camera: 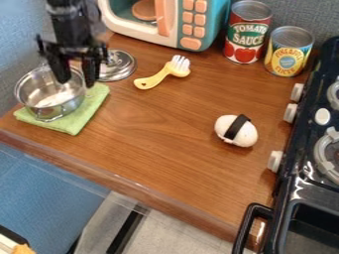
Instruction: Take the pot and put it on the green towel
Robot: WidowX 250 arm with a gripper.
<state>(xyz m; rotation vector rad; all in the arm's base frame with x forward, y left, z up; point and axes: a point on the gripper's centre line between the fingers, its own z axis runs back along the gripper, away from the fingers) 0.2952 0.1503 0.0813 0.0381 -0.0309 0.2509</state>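
With gripper (75, 77) spread over pot (53, 109), likely for clean release, not grip. Set upright on green towel (91, 106) near left corner of counter (152, 134), apparently for soft, flat support.

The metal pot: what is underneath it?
The pot sits on a green towel, which shows in front and to the right. Whatever the pot's base covers cannot be seen.

Pot (54, 107) on green towel (91, 106); gripper (75, 79) over it, fingers apart.
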